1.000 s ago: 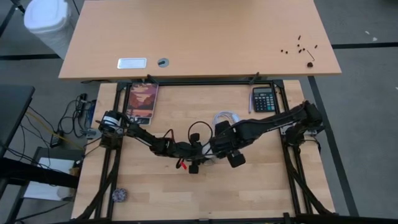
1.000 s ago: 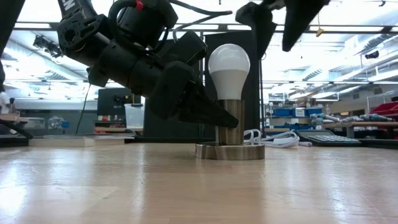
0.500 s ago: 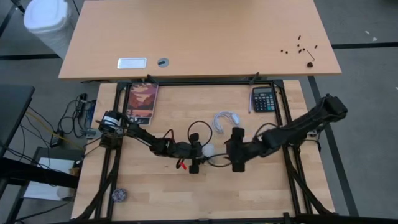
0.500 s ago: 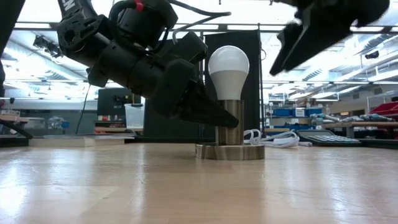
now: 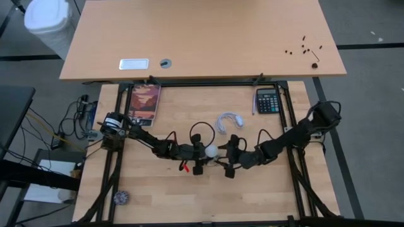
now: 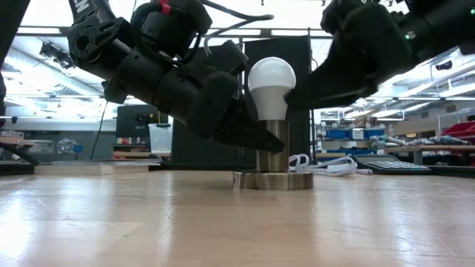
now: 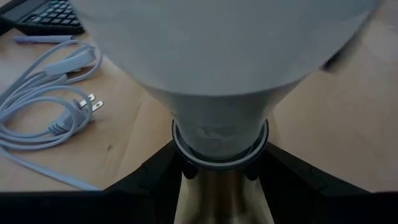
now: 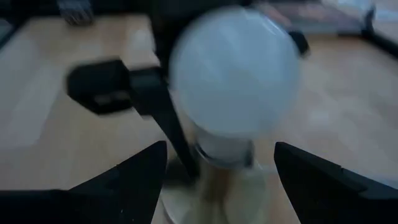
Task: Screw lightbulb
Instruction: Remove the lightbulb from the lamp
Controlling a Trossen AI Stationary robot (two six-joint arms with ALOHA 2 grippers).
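Observation:
The white lightbulb [image 6: 272,83] stands upright in the brass socket [image 6: 274,148], whose disc base [image 6: 273,180] rests on the table near its middle. It also shows in the high view [image 5: 211,151]. My left gripper [image 7: 224,186] is shut on the socket's stem, just under the bulb's collar. My right gripper [image 8: 221,149] is open at bulb height on the bulb's right. Its two fingers [image 8: 140,177] stand on either side of the bulb [image 8: 233,74] and do not visibly touch it. My left gripper pinches the socket's upright stem [image 7: 222,202] between its two fingers [image 7: 155,183], right below the bulb's collar. The fingers come slanting down from the table's left side [image 6: 249,137] and lie across the stem. The socket stands upright with its base on the table.
A coiled white cord with a plug [image 5: 228,120] lies just behind the socket. A calculator [image 5: 268,101] is at the far right and a book [image 5: 145,101] at the far left. A small round object [image 5: 121,197] lies near the front left corner.
My right gripper has come down from above the bulb to bulb height, with its fingers now pointing at it from the right. The bulb and socket have stayed put.

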